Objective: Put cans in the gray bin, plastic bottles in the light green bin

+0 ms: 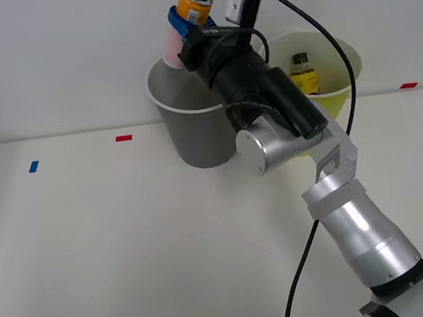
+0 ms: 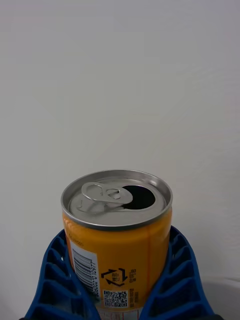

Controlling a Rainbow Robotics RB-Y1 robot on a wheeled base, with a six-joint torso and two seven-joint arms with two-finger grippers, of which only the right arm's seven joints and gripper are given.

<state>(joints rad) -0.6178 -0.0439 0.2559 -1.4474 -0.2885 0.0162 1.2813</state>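
My right gripper (image 1: 183,25) is shut on the can (image 1: 189,17), an orange-topped, pink-bottomed drink can with an opened silver pull-tab top. It holds the can tilted in the air above the rim of the gray bin (image 1: 193,130). In the right wrist view the can (image 2: 117,240) sits between the blue ribbed fingers (image 2: 55,285), against the plain wall. The plastic bottle (image 1: 303,74), black cap and yellow label, stands inside the light green bin (image 1: 338,94), just right of the gray bin and partly hidden by my arm.
Both bins stand side by side at the table's far edge against the white wall. Small red tape marks (image 1: 123,138) and a blue one (image 1: 33,166) lie on the white tabletop. A black cable (image 1: 304,263) hangs along my arm.
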